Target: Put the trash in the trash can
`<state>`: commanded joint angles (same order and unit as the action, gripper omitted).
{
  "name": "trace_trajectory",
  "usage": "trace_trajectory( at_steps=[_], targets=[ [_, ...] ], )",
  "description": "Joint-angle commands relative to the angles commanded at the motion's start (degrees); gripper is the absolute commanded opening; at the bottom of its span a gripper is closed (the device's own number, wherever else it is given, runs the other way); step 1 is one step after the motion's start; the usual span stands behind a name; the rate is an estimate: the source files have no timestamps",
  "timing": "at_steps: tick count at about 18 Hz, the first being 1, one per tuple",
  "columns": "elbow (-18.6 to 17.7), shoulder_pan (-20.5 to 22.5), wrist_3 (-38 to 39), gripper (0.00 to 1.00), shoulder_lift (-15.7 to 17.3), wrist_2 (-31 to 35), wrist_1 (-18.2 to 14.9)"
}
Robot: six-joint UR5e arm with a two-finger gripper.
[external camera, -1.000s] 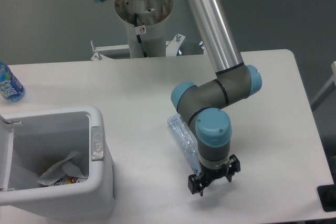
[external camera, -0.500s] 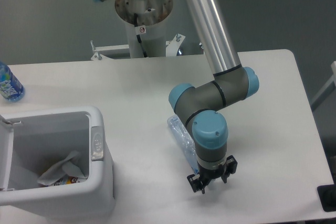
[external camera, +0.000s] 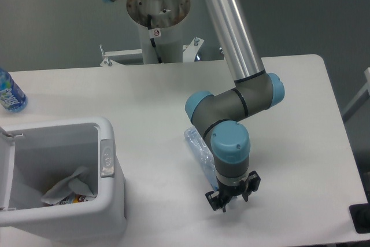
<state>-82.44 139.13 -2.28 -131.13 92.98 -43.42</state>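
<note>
— White packet already lies crumpled inside the trash can, lid hinged open. So half done?

— I'd judge so. What's left is the crushed clear bottle, lying on the counter.

— And the claw?

— It hangs at the bottle's near end, wrist covering part of it. Fingers point down, the bottle's near end visible between them; how wide they stand I cannot tell.

Crushed clear plastic bottle, glossy and crinkled, on a smooth matt white table; the trash can is smooth white plastic, the arm's tube brushed metal.
</note>
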Motion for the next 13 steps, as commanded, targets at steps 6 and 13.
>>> trace_trajectory(
  at_steps=[6,13],
  targets=[
    [-0.09,-0.09,-0.97,0.59,0.09,0.71,0.0],
    [0.0,-0.09,-1.06,0.59,0.17,0.71,-0.09]
  ],
)
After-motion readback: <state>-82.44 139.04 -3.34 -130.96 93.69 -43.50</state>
